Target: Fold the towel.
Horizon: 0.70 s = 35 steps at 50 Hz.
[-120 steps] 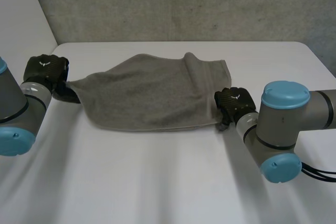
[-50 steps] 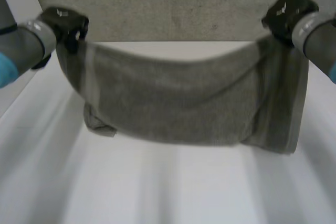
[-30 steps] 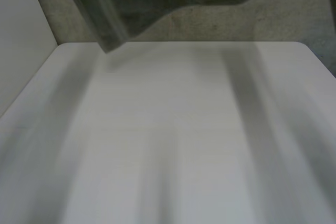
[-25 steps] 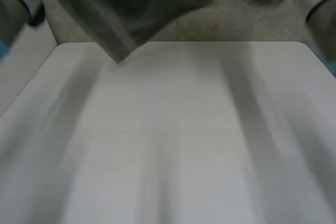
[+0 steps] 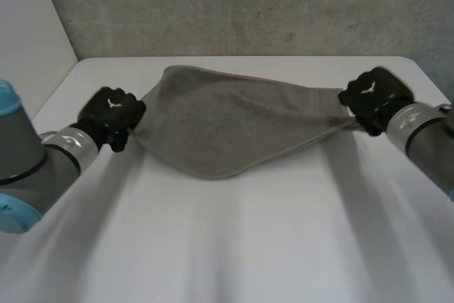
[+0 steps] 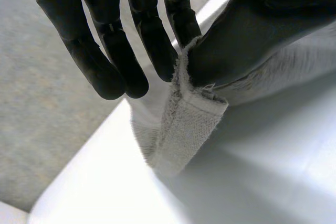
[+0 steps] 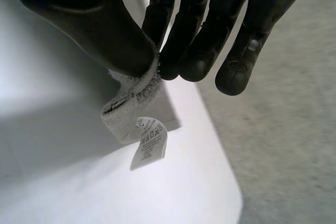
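Between the robot's two black hands, a grey terry-cloth towel (image 5: 234, 122) hangs stretched over the smooth white table (image 5: 234, 246). Its broad middle sags in a rounded curve toward the robot, and each end narrows into creases at a grip.

The left hand (image 5: 110, 113) pinches one end. In the left wrist view the thumb (image 6: 252, 35) presses the flat woven hem against one of the fingers (image 6: 181, 17), while the other fingers hang nearly straight and hold nothing. A short folded stub of hem juts out past the fingertips, well above the tabletop.

The right hand (image 5: 372, 94) nips the opposite end. In the right wrist view its thumb (image 7: 89, 24) meets the fingers (image 7: 197, 35) on a fuzzy corner, and the remaining fingers lie close alongside. A small white printed care label (image 7: 150, 139) curls below that corner, beyond the fingertips.

The cloth looks soft and nappy, with a flatter band along the hem, and it spans the whole gap from one palm to the other. Both hands sit at the towel's outer ends, well apart, with the grey arms and their light-blue caps (image 5: 8, 97) trailing back toward the robot. Beyond the hands and the table's rounded far edge stands a rough, speckled grey wall (image 5: 248, 5).
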Motion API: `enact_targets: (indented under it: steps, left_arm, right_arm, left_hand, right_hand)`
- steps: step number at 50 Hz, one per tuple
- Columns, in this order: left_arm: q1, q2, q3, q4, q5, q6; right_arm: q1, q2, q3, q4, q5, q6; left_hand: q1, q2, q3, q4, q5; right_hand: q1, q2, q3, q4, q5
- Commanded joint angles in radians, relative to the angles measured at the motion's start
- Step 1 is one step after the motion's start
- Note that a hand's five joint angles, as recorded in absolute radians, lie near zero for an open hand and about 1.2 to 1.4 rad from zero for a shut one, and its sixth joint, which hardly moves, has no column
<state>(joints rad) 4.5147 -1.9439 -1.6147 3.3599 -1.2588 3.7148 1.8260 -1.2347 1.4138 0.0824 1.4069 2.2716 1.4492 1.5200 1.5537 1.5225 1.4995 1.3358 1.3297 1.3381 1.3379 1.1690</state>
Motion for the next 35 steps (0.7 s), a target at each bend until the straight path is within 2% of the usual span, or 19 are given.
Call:
enact_targets:
  steps: [1,3,4,6,7,8,9,11,13,17,19,20,22,25,27,28,30,33,35]
  left_arm:
    - [0.064,0.158,0.019,-0.011,-0.008,-0.067]
    - [0.086,0.258,0.056,-0.008,-0.01,-0.181]
    - [0.086,0.258,0.056,-0.008,-0.01,-0.182]
    - [0.119,0.339,0.102,-0.002,-0.011,-0.333]
    - [0.119,0.339,0.102,-0.002,-0.011,-0.334]
    - [0.136,0.367,0.126,-0.004,-0.008,-0.404]
    - [0.136,0.367,0.127,-0.004,-0.008,-0.404]
    - [0.156,0.39,0.172,-0.016,-0.004,-0.493]
    - [0.158,0.385,0.188,-0.028,-0.004,-0.498]
    - [0.159,0.342,0.21,-0.076,-0.008,-0.484]
    - [0.141,0.234,0.248,-0.158,-0.011,-0.419]
    - [0.141,0.234,0.248,-0.158,-0.011,-0.418]
    - [0.112,0.113,0.312,-0.265,-0.024,-0.284]
    - [0.09,0.036,0.354,-0.323,-0.04,-0.214]
    - [0.069,-0.103,0.464,-0.42,-0.118,-0.103]
    - [0.069,-0.104,0.464,-0.421,-0.119,-0.102]
    - [0.047,-0.221,0.612,-0.483,-0.224,-0.026]
    - [0.044,-0.27,0.699,-0.502,-0.263,-0.013]
    - [0.041,-0.323,0.868,-0.51,-0.3,-0.019]
  right_arm:
    - [-0.025,-0.19,0.017,-0.007,-0.003,0.109]
    - [-0.043,-0.285,-0.005,-0.009,-0.005,0.167]
    - [-0.044,-0.285,-0.006,-0.009,-0.005,0.167]
    - [-0.063,-0.36,-0.057,-0.006,0.0,0.222]
    - [-0.063,-0.361,-0.058,-0.006,0.0,0.223]
    - [-0.068,-0.38,-0.091,0.006,0.004,0.239]
    - [-0.068,-0.381,-0.091,0.007,0.004,0.24]
    - [-0.076,-0.385,-0.151,0.061,0.004,0.24]
    - [-0.083,-0.375,-0.177,0.113,-0.002,0.235]
    - [-0.111,-0.31,-0.21,0.207,-0.009,0.21]
    - [-0.106,-0.212,-0.233,0.282,-0.009,0.146]
    - [-0.106,-0.212,-0.233,0.283,-0.009,0.146]
    - [-0.088,-0.131,-0.252,0.309,0.01,0.05]
    - [-0.077,-0.089,-0.265,0.315,0.015,0.003]
    - [-0.06,-0.001,-0.311,0.315,0.041,-0.049]
    - [-0.06,0.0,-0.311,0.315,0.041,-0.049]
    - [-0.045,0.084,-0.395,0.315,0.079,-0.069]
    - [-0.037,0.123,-0.45,0.315,0.098,-0.075]
    - [-0.025,0.19,-0.595,0.309,0.125,-0.087]
  left_hand:
    - [-0.053,-0.124,-0.157,-0.126,-0.278]
    - [-0.053,-0.124,-0.157,-0.126,-0.278]
    - [-0.053,-0.124,-0.157,-0.126,-0.278]
    - [-0.053,-0.124,-0.157,-0.126,-0.278]
    - [-0.053,-0.124,-0.157,-0.126,-0.278]
    - [-0.053,-0.124,-0.157,-0.126,-0.278]
    - [-0.053,-0.124,-0.157,-0.126,-0.278]
    - [-0.053,-0.124,-0.157,-0.126,-0.278]
    - [-0.053,-0.124,-0.157,-0.126,-0.278]
    - [-0.053,-0.124,-0.157,-0.126,-0.278]
    - [-0.053,-0.124,-0.157,-0.126,-0.278]
    - [-0.053,-0.124,-0.157,-0.126,-0.278]
    - [-0.053,-0.124,-0.157,-0.126,-0.278]
    - [-0.053,-0.124,-0.157,-0.126,-0.278]
    - [-0.053,-0.124,-0.157,-0.126,-0.278]
    - [-0.053,-0.124,-0.157,-0.126,-0.278]
    - [-0.053,-0.124,-0.157,-0.126,-0.278]
    - [-0.053,-0.124,-0.157,-0.126,-0.278]
    - [-0.053,-0.124,-0.157,-0.126,-0.278]
  right_hand:
    - [0.06,0.067,0.058,0.058,0.053]
    - [0.06,0.067,0.058,0.058,0.053]
    - [0.06,0.067,0.058,0.058,0.053]
    - [0.06,0.067,0.058,0.058,0.053]
    - [0.06,0.067,0.058,0.058,0.053]
    - [0.06,0.067,0.058,0.058,0.053]
    - [0.06,0.067,0.058,0.058,0.053]
    - [0.06,0.067,0.058,0.058,0.053]
    - [0.06,0.067,0.058,0.058,0.053]
    - [0.06,0.067,0.058,0.058,0.053]
    - [0.06,0.067,0.058,0.058,0.053]
    - [0.06,0.067,0.058,0.058,0.053]
    - [0.06,0.067,0.058,0.058,0.053]
    - [0.06,0.067,0.058,0.058,0.053]
    - [0.06,0.067,0.058,0.058,0.053]
    - [0.06,0.067,0.058,0.058,0.053]
    - [0.06,0.067,0.058,0.058,0.053]
    - [0.06,0.067,0.058,0.058,0.053]
    - [0.06,0.067,0.058,0.058,0.053]
